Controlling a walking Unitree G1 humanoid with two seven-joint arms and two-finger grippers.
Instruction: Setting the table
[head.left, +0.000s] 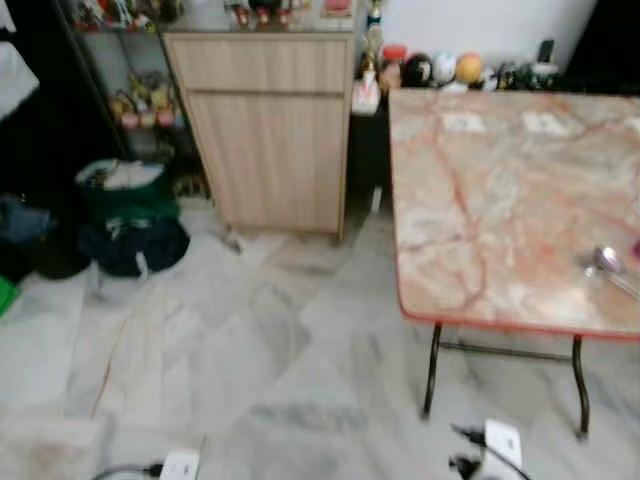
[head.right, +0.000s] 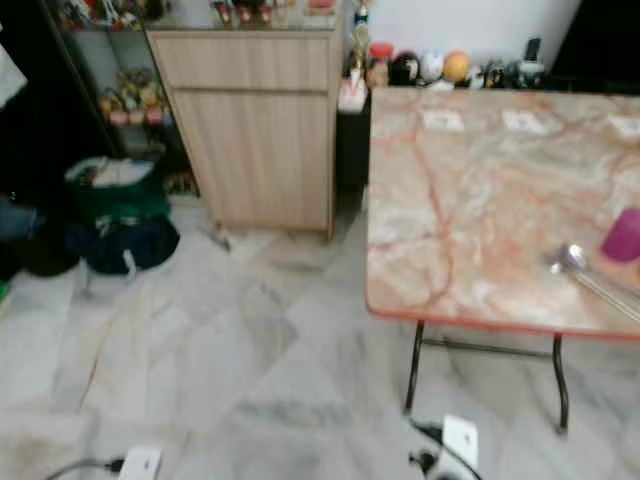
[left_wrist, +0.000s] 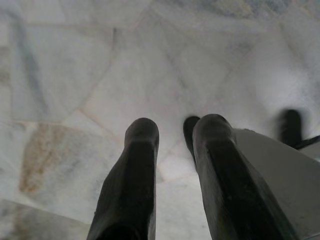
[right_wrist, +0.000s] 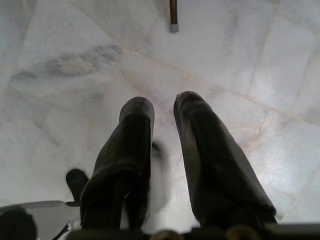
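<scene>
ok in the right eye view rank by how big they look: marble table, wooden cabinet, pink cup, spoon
1. marble table, cut off at the frame's right edge
2. wooden cabinet
3. spoon and pink cup: both small and cropped by the edge, too close to rank. Nearness to the camera favours the table.

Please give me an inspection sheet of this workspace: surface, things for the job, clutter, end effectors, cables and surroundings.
Surface: marble-pattern table with a red edge, on thin dark legs, at the right.
Job's things: a metal spoon lies near the table's right side; a magenta cup stands just beyond it.
Clutter: dark bags on the floor at the left; small ornaments along the wall behind the table.
End effectors: left end effector and right end effector both hang over the floor, fingers slightly apart, holding nothing.
Cables: right end effector's white housing with a black cable, in front of the table; left end effector's white housing with its cable at the lower left.
Surroundings: wooden cabinet, marble floor.
</scene>
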